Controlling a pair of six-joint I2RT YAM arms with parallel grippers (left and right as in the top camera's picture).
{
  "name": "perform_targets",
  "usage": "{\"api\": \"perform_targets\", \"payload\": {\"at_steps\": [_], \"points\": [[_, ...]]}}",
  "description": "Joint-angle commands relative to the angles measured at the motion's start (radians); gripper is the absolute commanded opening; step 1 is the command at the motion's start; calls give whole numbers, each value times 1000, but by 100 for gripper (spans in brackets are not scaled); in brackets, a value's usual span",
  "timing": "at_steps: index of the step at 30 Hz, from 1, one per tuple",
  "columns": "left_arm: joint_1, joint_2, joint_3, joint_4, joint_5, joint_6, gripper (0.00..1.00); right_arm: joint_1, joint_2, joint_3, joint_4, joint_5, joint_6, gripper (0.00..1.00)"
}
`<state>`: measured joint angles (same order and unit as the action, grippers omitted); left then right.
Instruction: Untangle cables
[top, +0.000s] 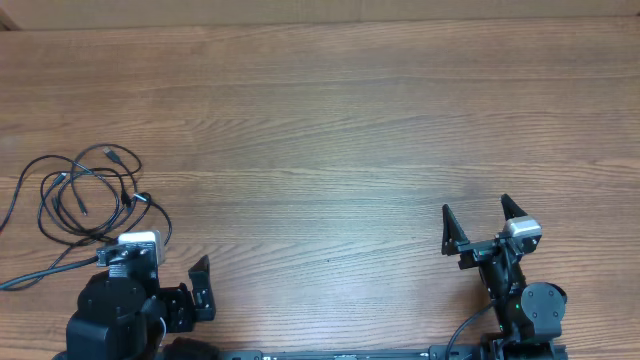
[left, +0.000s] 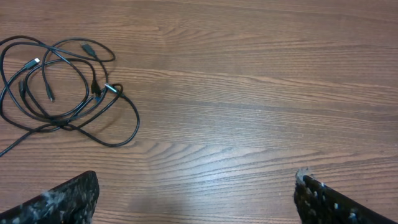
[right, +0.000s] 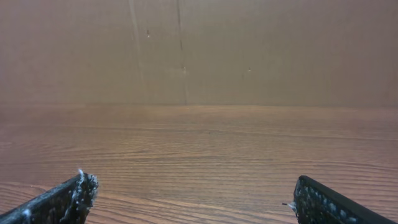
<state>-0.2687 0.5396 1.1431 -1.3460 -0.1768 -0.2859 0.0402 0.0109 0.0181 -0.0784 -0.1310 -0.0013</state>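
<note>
The cables (top: 85, 195) lie as one tangle of thin black loops on the wooden table at the far left, with small plug ends and one silvery tip (top: 141, 198). Two loose tails run off toward the left edge. In the left wrist view the tangle (left: 62, 87) sits at the upper left, its silvery tip (left: 112, 89) on the right side. My left gripper (top: 152, 265) is open and empty just in front of the tangle, not touching it; its fingers frame bare wood (left: 196, 199). My right gripper (top: 478, 212) is open and empty at the near right (right: 193, 199), far from the cables.
The wooden table (top: 330, 130) stretches between the arms. A brown cardboard wall (right: 199, 50) stands behind the table's far edge (top: 320, 24). A thicker black wire (top: 465, 335) hangs by the right arm's base.
</note>
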Motion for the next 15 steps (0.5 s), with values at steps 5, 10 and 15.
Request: {"api": "perform_targets", "payload": {"at_steps": [5,10,15], "points": [[-6,-1,-3,3,-13,-10,100,5,-8,-10,6,-5,-8,100],[-3,-12,-3,2,-13,-10,100,5,-8,-10,6,-5,-8,100],[102,-19,-10,-10,3,-10,99,5,-8,-10,6,-5,-8,100]]}}
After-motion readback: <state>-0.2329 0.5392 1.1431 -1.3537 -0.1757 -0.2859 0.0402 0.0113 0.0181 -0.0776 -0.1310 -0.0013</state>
